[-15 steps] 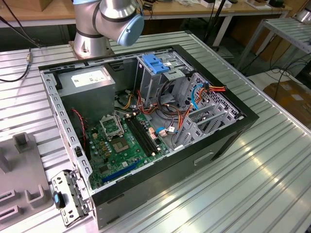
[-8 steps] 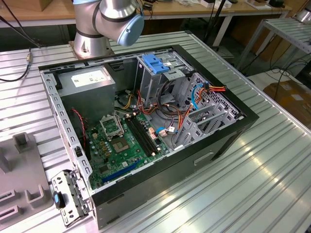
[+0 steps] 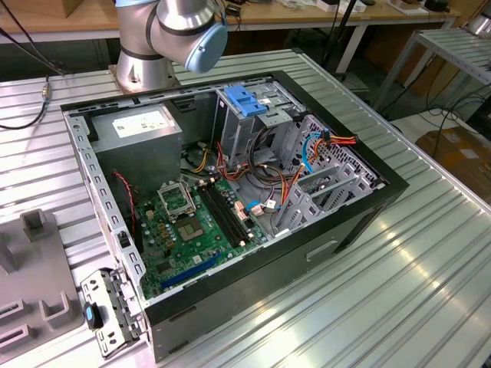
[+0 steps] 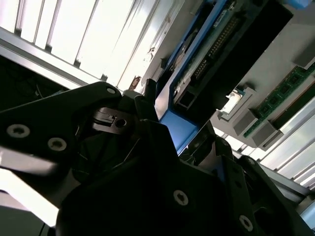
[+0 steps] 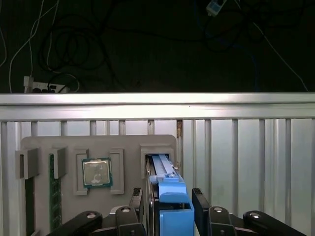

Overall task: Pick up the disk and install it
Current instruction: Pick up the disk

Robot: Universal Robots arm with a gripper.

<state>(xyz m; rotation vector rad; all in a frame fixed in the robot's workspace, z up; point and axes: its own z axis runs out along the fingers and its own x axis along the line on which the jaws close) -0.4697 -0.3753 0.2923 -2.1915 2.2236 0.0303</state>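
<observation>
In both wrist views the disk [image 5: 166, 169] [image 4: 212, 46] stands on edge in a slot of a grey holder tray [image 5: 98, 143]. It is a flat drive with blue plastic rails, and its connector end shows in the second wrist view. My gripper [image 5: 167, 197] [image 4: 179, 122] straddles the disk. One black finger [image 5: 139, 199] lies close against each blue-railed side, so it looks shut on the disk. The open computer case [image 3: 368, 211] lies on the table in the exterior view. Its grey metal drive cage [image 3: 239, 134] is topped by a blue latch [image 3: 245, 100].
The holder tray also carries a processor chip [image 5: 97, 172] and a memory stick [image 5: 54, 196]. Behind it are the ribbed aluminium table's edge [image 5: 157, 105] and dark floor with cables. Inside the case are a grey power-supply box [image 3: 138, 130], a green motherboard [image 3: 188, 230] and loose cables [image 3: 276, 184].
</observation>
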